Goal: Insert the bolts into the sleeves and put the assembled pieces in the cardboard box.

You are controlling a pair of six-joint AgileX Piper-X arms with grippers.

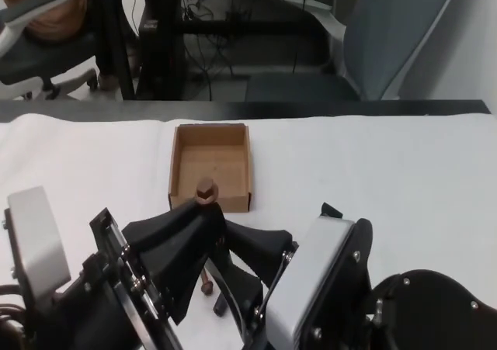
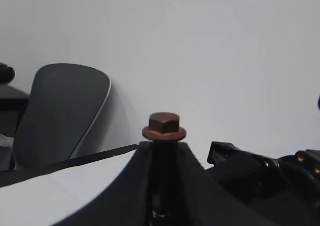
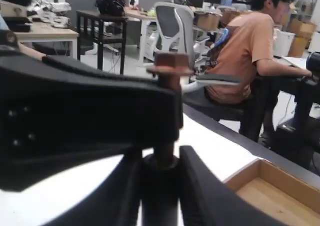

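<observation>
We see one bolt (image 1: 206, 188) from three cameras.
Our high view looks forward and down from behind both arms to the far edge of the surface (image 1: 388, 156). The wrist cameras sit tight and nearly level: behind the left claw (image 2: 164, 151) we face a wall (image 2: 200, 35), and behind the right claw (image 3: 160, 156) we look over its sleeve (image 3: 160, 191) toward an office chair (image 3: 172, 23). The high and right views share the cardboard box (image 1: 210, 126).

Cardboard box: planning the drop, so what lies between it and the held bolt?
Between bolt and cardboard box, only bare white cloth, per the right wrist view.

a white cloth (image 1: 404, 164) covers the tabletop; a grey office chair (image 1: 35, 55) stands upper left, a paler chair (image 1: 396, 32) upper right, cables (image 1: 206, 47) between.
</observation>
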